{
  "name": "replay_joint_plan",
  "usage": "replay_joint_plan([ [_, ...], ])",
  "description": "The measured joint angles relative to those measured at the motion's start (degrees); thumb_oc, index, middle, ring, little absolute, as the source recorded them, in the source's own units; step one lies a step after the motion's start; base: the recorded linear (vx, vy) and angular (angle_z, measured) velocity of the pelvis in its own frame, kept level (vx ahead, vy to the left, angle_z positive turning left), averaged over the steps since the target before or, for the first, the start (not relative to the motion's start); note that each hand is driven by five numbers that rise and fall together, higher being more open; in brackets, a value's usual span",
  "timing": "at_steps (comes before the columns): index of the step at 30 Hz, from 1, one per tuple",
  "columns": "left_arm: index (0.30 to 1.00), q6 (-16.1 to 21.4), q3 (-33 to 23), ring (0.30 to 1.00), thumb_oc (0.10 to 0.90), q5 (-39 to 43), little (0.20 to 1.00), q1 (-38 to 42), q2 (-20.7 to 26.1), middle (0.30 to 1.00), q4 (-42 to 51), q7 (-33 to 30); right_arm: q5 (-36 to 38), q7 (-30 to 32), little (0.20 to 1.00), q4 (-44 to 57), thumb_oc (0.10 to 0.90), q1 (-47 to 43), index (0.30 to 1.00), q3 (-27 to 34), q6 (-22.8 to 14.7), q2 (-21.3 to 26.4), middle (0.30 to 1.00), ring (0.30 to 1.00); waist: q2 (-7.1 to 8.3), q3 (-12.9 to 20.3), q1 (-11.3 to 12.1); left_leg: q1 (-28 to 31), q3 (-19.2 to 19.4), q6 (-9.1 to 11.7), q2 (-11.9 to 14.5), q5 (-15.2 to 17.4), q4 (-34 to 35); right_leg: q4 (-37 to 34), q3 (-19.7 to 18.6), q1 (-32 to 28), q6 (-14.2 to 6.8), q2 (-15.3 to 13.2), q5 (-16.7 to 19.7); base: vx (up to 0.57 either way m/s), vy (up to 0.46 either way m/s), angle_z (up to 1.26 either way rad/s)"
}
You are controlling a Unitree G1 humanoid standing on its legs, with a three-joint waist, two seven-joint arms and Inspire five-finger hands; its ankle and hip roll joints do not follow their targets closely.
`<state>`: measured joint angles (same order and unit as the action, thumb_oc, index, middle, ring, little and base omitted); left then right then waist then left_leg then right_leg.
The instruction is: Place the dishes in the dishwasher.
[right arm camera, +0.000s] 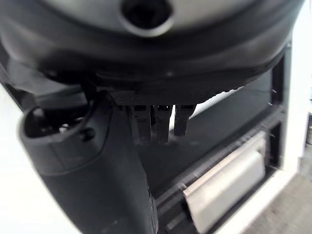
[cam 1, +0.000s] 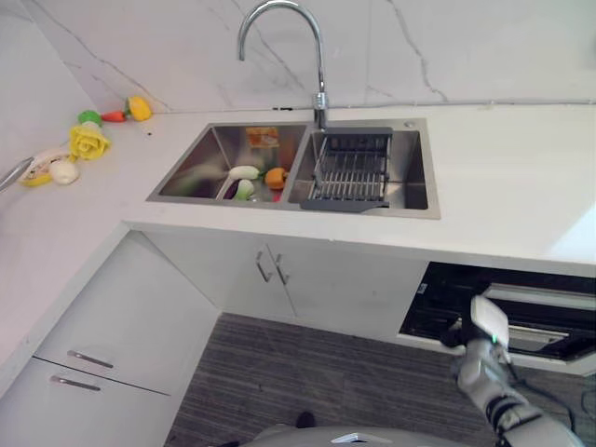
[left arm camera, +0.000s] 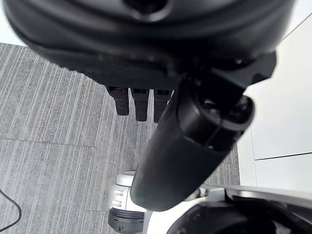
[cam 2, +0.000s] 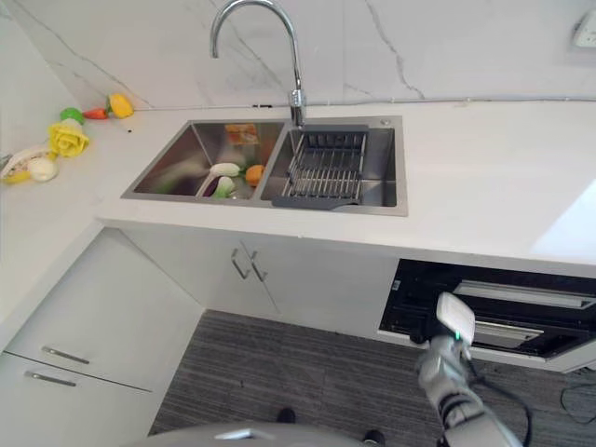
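Toy vegetables [cam 1: 247, 177]: in sink's left basin [cam 1: 200, 163], centre frame.
Dishwasher [cam 1: 507, 312]: lower right, closed.
R hand [cam 1: 487, 326]: fingers straight, nothing held, at its front, prob. for access.
L hand [left arm camera: 190, 141]: relaxed, idle.

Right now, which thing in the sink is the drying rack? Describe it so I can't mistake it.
Find the steel double sink set in the white counter, under the arched tap. The drying rack fills the sink's right basin. It is a dark grey frame with wire bars, while the left basin holds small rounded white, green and orange items.
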<state>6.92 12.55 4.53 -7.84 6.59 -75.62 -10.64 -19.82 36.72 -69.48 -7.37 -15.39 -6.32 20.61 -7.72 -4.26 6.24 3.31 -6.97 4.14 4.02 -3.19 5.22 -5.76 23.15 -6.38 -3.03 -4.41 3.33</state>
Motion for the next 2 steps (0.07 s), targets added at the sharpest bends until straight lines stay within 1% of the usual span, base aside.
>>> replay_joint_plan([
  [2, 0.9, -0.2, 0.1, 0.9, 0.8, 0.0, 0.9, 0.0, -0.1, 0.9, -0.1, 0.6, 0.9, -0.1, 0.9, -5.1, 0.8, 4.6, 0.9, 0.5, 0.3, -3.6, 0.9, 0.9, 0.22, 0.0, -0.4, 0.1, -0.3, 0.3, 0.0, 0.2, 0.0, 0.0, 0.5, -0.4, -0.1, 0.0, -0.3, 0.0, 0.023, 0.11],
])
